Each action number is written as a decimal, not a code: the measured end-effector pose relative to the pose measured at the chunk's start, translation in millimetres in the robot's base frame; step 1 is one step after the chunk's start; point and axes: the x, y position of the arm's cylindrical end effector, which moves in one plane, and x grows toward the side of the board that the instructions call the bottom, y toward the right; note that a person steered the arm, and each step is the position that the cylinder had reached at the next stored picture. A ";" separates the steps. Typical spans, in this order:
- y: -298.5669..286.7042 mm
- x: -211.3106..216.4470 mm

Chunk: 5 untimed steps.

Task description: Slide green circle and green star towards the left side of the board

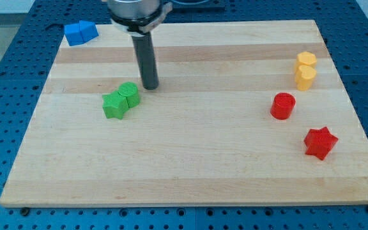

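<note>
Wooden table [190, 166] on blue pegboard: green star [114, 105] touches green circle [130, 94], left of centre. Just right of the circle, seemingly not touching, stands my tip [150, 87]; no hand exists, so leftward pushing suits.

My tip [150, 87] is resting on the board [190, 166] just at two o'clock of the green circle [130, 94], which is touching the green star [114, 105] (lying at its eight o'clock), both sitting left of centre.
</note>
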 end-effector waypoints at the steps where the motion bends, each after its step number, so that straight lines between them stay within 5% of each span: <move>1: 6.1 5.6; 5: -49.7 55.1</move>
